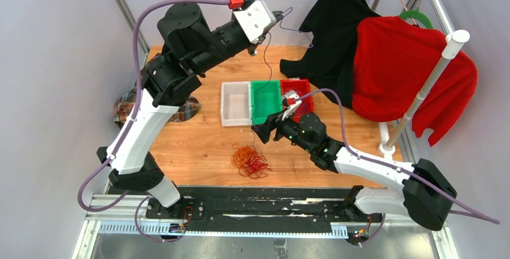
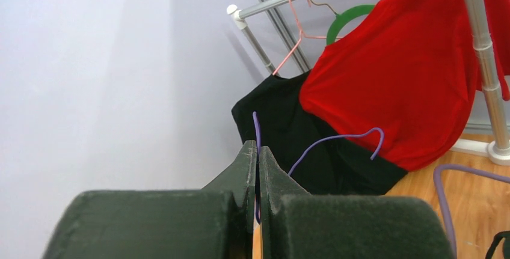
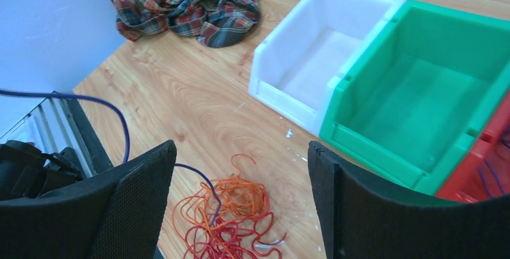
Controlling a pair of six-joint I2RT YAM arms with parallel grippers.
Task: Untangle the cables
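Observation:
A tangle of thin red and orange cables (image 1: 249,161) lies on the wooden table near its front edge. It also shows in the right wrist view (image 3: 231,214). My left gripper (image 1: 280,14) is raised high over the back of the table. It is shut (image 2: 257,151) on a thin purple-blue cable (image 2: 337,139). That cable hangs down (image 1: 263,67) and its lower end reaches into the tangle (image 3: 207,184). My right gripper (image 1: 258,130) is open and empty, just above and behind the tangle (image 3: 240,151).
White (image 1: 223,103), green (image 1: 266,122) and red (image 1: 294,81) bins stand side by side mid-table. The red bin (image 3: 475,172) holds a few purple strands. A plaid cloth (image 1: 126,106) lies at the left edge. A clothes rack (image 1: 430,76) with red and black garments stands at the right.

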